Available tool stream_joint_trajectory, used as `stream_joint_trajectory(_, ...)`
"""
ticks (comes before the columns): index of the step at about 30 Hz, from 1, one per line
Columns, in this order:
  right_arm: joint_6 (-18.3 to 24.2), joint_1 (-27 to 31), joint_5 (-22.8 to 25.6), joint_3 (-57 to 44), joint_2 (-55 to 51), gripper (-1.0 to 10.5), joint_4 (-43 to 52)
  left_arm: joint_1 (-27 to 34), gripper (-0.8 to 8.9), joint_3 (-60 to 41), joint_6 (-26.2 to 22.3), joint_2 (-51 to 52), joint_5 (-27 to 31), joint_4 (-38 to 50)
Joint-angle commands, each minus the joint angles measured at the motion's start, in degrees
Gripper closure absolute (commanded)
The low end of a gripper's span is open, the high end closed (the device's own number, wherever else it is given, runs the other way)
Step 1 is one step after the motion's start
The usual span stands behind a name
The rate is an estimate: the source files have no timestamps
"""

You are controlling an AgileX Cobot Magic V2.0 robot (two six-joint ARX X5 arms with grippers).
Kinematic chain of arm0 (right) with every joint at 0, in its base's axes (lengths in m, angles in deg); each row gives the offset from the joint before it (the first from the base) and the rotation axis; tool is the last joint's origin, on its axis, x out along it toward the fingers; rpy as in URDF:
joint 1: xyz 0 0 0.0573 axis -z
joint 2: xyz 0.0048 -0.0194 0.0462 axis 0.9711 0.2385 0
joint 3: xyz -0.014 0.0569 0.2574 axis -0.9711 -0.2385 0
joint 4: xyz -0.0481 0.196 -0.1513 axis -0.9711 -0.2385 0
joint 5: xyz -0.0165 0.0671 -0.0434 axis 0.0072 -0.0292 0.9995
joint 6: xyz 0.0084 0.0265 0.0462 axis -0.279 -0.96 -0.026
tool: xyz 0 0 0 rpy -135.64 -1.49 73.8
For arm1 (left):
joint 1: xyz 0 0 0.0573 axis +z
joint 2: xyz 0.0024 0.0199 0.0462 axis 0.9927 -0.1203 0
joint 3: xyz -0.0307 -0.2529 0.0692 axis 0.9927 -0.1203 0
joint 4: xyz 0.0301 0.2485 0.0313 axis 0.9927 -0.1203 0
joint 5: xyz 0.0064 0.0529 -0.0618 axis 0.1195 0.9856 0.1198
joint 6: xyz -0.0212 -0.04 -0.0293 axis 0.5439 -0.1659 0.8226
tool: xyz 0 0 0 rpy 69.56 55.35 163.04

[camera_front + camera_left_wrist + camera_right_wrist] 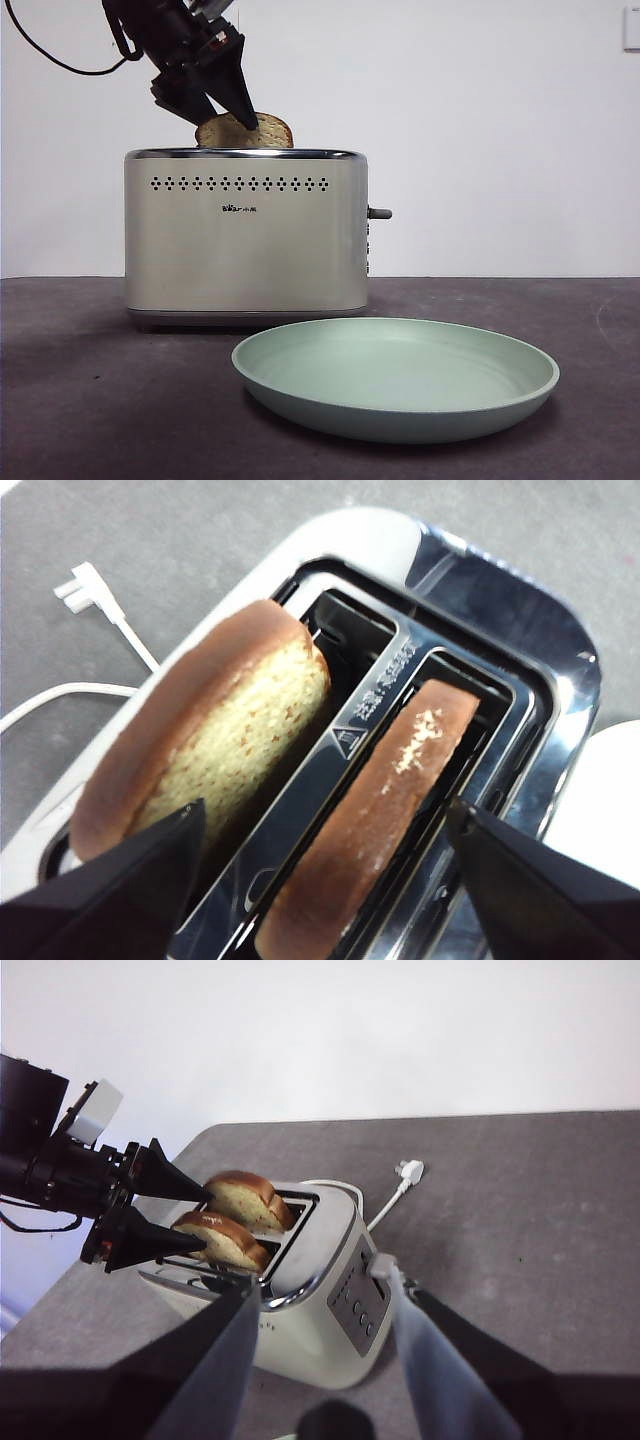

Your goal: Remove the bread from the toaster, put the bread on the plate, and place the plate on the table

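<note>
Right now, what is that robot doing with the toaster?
The left gripper has its open jaws around the top of the front slice in the toaster. Nothing is lifted out yet. The plate sits bare on the table in front. The right gripper waits farther back, open.

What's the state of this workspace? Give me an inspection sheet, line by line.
Surface: dark grey table, faintly scuffed.
Job's things: bread standing in a slot of the toaster, top poking out; plate on the table in front of the toaster, nothing in it.
Clutter: second slice in the other slot.
Grippers: left gripper over the toaster, jaws open with only the front slice between them; right gripper open, held off the toaster.
Cables: white cord and plug loose on the table beside the toaster; black cable on the left arm.
Surroundings: plain white wall.
</note>
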Motion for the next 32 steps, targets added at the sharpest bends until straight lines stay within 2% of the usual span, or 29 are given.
stream_joint_trajectory(1,0.44,-0.15,-0.09,0.13,0.13,7.2,-0.35,-0.22,4.98,0.0,-0.92,-1.77,-0.24,-0.13)
stream_joint_trajectory(3,0.46,-0.13,-0.09,0.13,0.13,7.2,-0.94,-0.22,5.99,0.0,-0.9,-2.23,0.07,-0.13)
stream_joint_trajectory(5,0.46,-0.15,-0.09,0.13,0.13,7.3,-1.66,-0.22,7.78,0.0,-0.92,-2.23,0.07,0.44)
stream_joint_trajectory(6,0.46,-0.15,-0.07,0.13,0.13,7.3,-2.08,-0.22,8.37,0.0,-0.9,-2.16,0.07,0.94)
stream_joint_trajectory(12,1.4,-0.15,0.07,0.13,0.28,7.3,-4.81,-0.66,8.22,0.74,-0.85,0.24,0.02,0.63)
stream_joint_trajectory(18,1.46,-0.79,0.09,0.13,1.29,7.3,-7.76,-1.6,8.22,3.96,-0.48,4.85,-0.13,-4.13)
stream_joint_trajectory(23,1.7,-2.29,0.15,0.13,3.78,7.3,-12.61,-2.73,8.22,5.95,5.05,11.34,-0.48,-5.29)
stream_joint_trajectory(28,4.76,-4.68,0.5,0.13,7.89,7.3,-18.95,-3.91,8.22,6.01,12.66,18.69,-2.08,-6.4)
stream_joint_trajectory(32,5.86,-5.86,1.55,0.11,11.76,7.3,-21.31,-5.25,8.21,6.01,14.05,23.15,-2.47,-8.74)
